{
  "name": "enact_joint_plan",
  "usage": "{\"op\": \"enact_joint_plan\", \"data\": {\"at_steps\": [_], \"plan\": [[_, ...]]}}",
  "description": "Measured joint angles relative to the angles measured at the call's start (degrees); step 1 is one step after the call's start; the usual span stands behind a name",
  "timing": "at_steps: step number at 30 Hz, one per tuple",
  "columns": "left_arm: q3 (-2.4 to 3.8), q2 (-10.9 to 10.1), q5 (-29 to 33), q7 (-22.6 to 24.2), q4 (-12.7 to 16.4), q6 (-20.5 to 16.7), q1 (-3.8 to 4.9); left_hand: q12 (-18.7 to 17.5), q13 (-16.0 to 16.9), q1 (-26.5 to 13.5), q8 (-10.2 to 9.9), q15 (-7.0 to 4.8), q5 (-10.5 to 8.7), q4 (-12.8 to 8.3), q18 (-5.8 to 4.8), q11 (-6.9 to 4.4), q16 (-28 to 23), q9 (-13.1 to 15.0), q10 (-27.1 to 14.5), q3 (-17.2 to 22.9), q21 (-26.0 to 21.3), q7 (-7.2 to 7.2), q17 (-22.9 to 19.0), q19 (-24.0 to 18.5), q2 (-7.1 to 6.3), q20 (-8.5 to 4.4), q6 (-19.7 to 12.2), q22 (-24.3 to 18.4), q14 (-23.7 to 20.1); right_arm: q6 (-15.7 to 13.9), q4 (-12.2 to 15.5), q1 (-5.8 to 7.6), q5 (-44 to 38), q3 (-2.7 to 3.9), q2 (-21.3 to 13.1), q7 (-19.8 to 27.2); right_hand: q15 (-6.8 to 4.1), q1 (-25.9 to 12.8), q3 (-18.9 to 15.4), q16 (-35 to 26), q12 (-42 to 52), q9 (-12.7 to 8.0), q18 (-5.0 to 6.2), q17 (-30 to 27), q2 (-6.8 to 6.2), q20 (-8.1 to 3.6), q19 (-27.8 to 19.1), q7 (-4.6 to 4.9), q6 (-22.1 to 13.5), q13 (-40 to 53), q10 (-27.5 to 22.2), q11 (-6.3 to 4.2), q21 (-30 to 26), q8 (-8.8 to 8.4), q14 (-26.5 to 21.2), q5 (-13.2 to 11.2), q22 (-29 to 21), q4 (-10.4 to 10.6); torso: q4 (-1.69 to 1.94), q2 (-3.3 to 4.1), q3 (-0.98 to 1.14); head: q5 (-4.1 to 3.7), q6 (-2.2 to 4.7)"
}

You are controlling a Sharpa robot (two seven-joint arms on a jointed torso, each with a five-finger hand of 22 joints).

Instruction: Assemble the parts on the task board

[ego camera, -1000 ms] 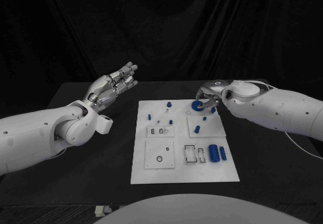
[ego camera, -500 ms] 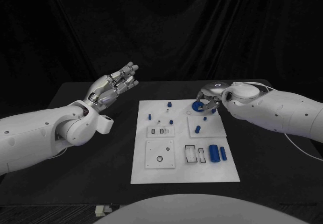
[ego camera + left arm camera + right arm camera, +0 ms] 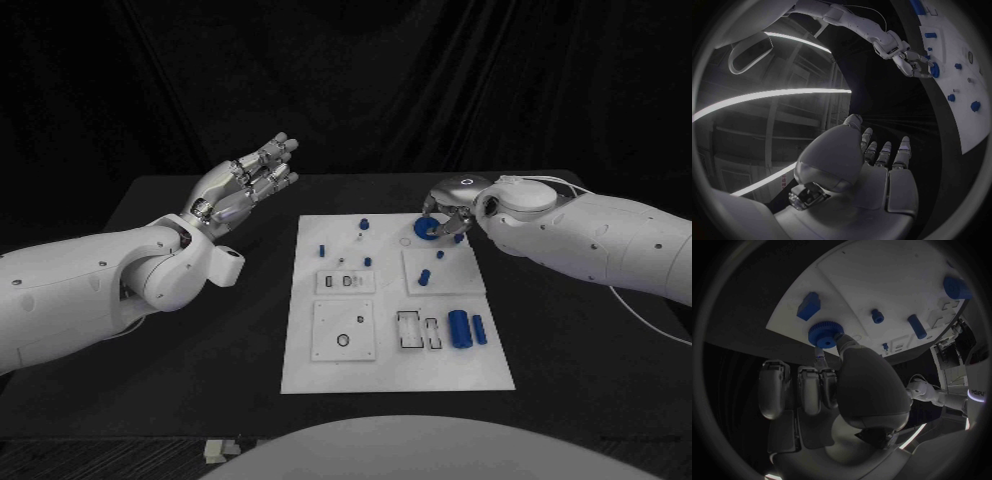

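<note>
Head view is showing my right hand at the far right corner of the task board, fingers closing round a blue gear, a round toothed wheel. From the right wrist view, the gear is sitting pinched at my fingertips, just above or at the white plate near its edge; I cannot tell whether it is resting on the board or hanging clear of it. My left hand is hovering well apart from the board on the other side, fingers spread and straight, holding nothing.

I am judging that the step in hand is picking up this gear from the board's far end. To do it well, I am keeping the pinch light but even, so the wheel is staying flat and not tipping toward one side. I should be lifting straight up, not sliding, since a small blue peg and a blue block are standing near and a sideways drag could knock them. Loosening the fingers should wait until the gear is feeling settled. Other blue parts, among them two cylinders at the near right, are lying untouched, so much of the assembly looks still ahead.
</note>
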Motion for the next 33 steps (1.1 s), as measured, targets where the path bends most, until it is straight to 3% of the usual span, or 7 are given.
{"op": "enact_joint_plan", "data": {"at_steps": [8,16,21,26,33], "plan": [[0.00,0.00,0.00,0.00,-0.08,0.07,-0.03,0.00,0.00,0.00,0.00,0.00,0.00,0.00,0.00,0.20,0.00,0.00,-0.22,0.00,0.00,0.00,0.00,0.00,0.00,0.00,0.00,0.00,0.00,-1.35,2.74,0.32,-0.01,-0.25,-1.12,0.16,0.00,1.15,0.24,0.00,0.00,0.00,0.00,0.00,-0.33,-0.01,0.01,0.30,0.30,0.00,0.00,0.00,0.00,0.03,0.00,1.33,0.03,-0.56,-0.01,-0.01,0.00,0.28,0.00],[0.00,-0.01,0.00,0.00,-0.16,0.14,-0.06,0.00,0.00,0.00,0.00,0.00,0.00,-0.17,0.00,0.20,0.00,0.00,-0.22,0.17,0.00,0.00,0.00,0.16,0.00,0.16,0.00,0.00,0.00,-2.62,6.97,2.54,-0.05,-0.18,-0.85,0.25,0.00,1.42,0.48,0.00,0.00,0.00,0.00,0.00,-0.36,-0.20,0.20,0.30,0.31,0.00,0.00,0.00,0.00,0.05,0.00,1.67,0.04,-0.81,-0.04,-0.01,-0.01,0.26,0.00],[0.00,0.09,0.00,0.00,-0.17,0.20,-0.07,0.00,0.00,0.00,0.00,0.00,0.00,-0.24,0.01,0.20,0.00,0.00,-0.22,0.24,0.00,0.00,0.00,0.21,0.00,0.21,0.00,0.00,0.00,-2.60,8.70,3.01,-0.06,-0.19,0.84,0.43,0.00,1.63,0.65,0.00,0.00,0.00,0.00,-0.01,-0.43,-0.20,0.20,0.30,0.30,0.00,0.00,0.00,0.00,0.05,0.00,1.76,0.04,-0.75,-0.04,-0.04,-0.02,-0.07,0.00],[0.00,0.18,0.00,0.00,-0.20,0.27,-0.08,0.00,0.00,0.21,0.00,0.00,0.28,-0.23,0.01,0.20,0.00,0.00,-0.21,0.55,0.00,0.00,0.02,0.21,0.21,0.21,0.00,0.00,0.00,-1.88,8.75,3.01,-0.07,-0.21,3.27,0.80,0.00,1.67,0.96,0.00,0.00,0.00,0.00,0.00,-0.35,-0.20,0.20,0.28,0.28,0.00,0.00,0.00,0.00,0.05,0.00,1.76,0.04,-0.93,-0.04,-0.05,-0.02,-0.13,0.00],[0.00,0.32,0.00,0.00,-0.29,0.40,-0.10,0.00,0.00,0.21,0.00,0.17,0.28,-0.23,0.00,0.20,0.00,0.00,-0.21,0.55,0.00,0.00,0.05,0.21,0.21,0.21,0.00,0.05,0.17,-0.53,6.49,2.10,-0.07,-0.20,7.19,1.52,0.00,1.52,0.96,0.00,0.00,0.00,0.00,-0.01,-0.19,-0.20,0.20,0.27,0.27,-0.01,0.00,0.00,0.00,0.05,0.00,1.74,0.03,-0.93,0.03,-0.04,-0.03,-0.24,0.00]]}}
